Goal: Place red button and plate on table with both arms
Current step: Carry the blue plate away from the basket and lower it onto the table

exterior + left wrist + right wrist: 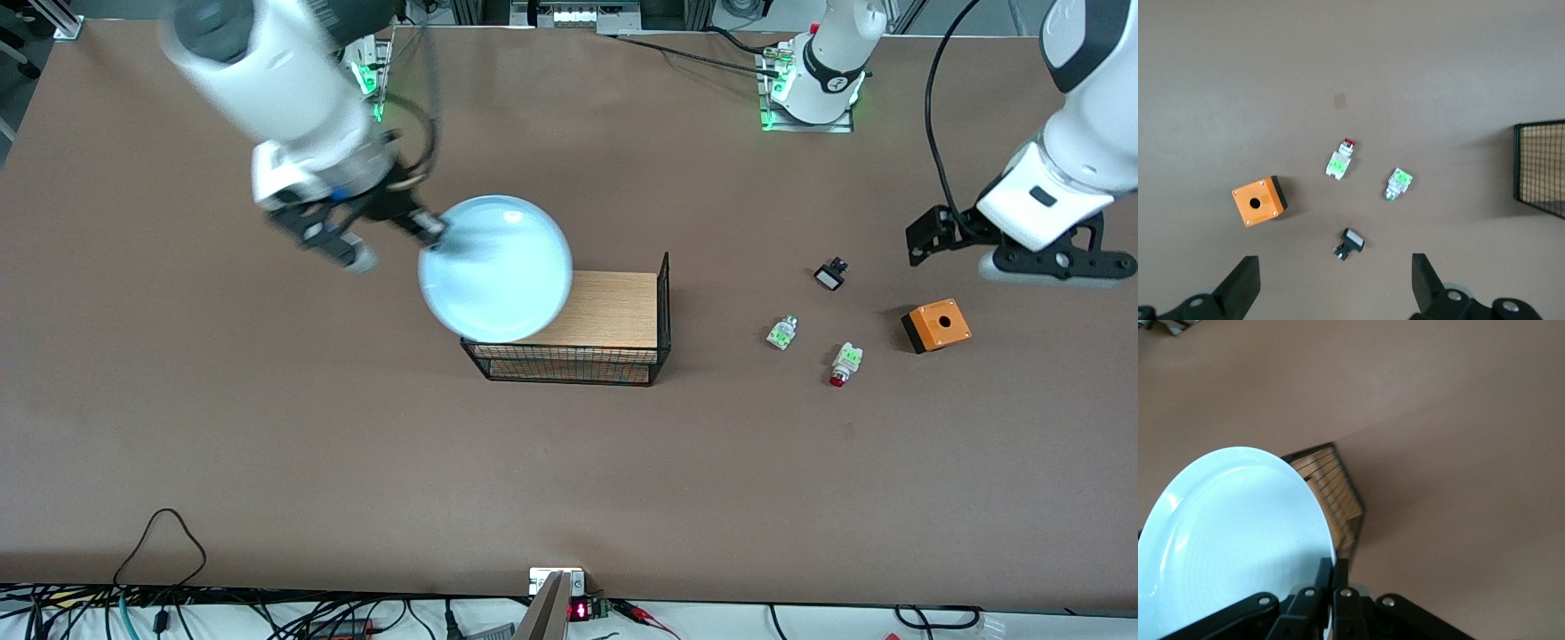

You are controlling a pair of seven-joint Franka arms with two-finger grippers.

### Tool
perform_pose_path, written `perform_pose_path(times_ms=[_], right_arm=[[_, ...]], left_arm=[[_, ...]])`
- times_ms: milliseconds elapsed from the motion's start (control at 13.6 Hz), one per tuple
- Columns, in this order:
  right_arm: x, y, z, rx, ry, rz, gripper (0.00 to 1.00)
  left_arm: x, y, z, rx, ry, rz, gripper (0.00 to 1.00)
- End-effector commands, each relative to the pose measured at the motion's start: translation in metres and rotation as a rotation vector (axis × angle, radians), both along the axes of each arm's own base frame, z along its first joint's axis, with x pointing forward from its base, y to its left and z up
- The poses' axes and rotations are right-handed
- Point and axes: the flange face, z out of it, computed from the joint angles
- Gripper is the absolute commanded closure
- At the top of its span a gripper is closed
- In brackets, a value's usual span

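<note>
The right gripper (433, 228) pinched the rim of the plate (496, 268), holding it in the air over the wire rack (613, 356) and the table (267, 427). The left gripper (1022, 252) hung spread wide over the table near the orange box (936, 325). The red button (844, 364) lay on the table beside the box, nearer the front camera; no readable writing showed on the parts.

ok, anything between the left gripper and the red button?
Nothing visible. The left gripper, open, hangs over bare table near the orange box; the red button lies uncovered, apart from its neighbours.
</note>
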Motion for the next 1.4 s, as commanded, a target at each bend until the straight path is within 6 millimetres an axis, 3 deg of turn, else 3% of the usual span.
perform_pose_path(times_ms=[0, 368, 662, 1176, 1250, 1324], right_arm=[[0.016, -0.070, -0.023, -0.014, 0.058, 0.133, 1.00], [0.029, -0.207, -0.102, -0.037, 0.105, 0.376, 1.00], [0.013, -0.272, -0.187, -0.025, 0.051, 0.475, 1.00], [-0.032, -0.314, -0.301, -0.087, -0.134, 0.585, 1.00], [-0.035, -0.322, -0.313, -0.086, -0.135, 0.587, 0.96], [-0.035, -0.324, -0.318, -0.081, -0.126, 0.577, 0.66]], left_arm=[[-0.008, 0.001, -0.001, 0.021, -0.010, -0.019, 0.00], [-0.005, 0.003, -0.002, 0.018, -0.009, -0.025, 0.00], [-0.008, 0.002, -0.002, 0.021, 0.017, -0.024, 0.00], [-0.005, -0.001, -0.003, 0.020, 0.017, -0.026, 0.00], [-0.006, -0.004, -0.003, 0.020, 0.015, -0.029, 0.00], [-0.006, -0.005, -0.003, 0.020, 0.015, -0.029, 0.00]])
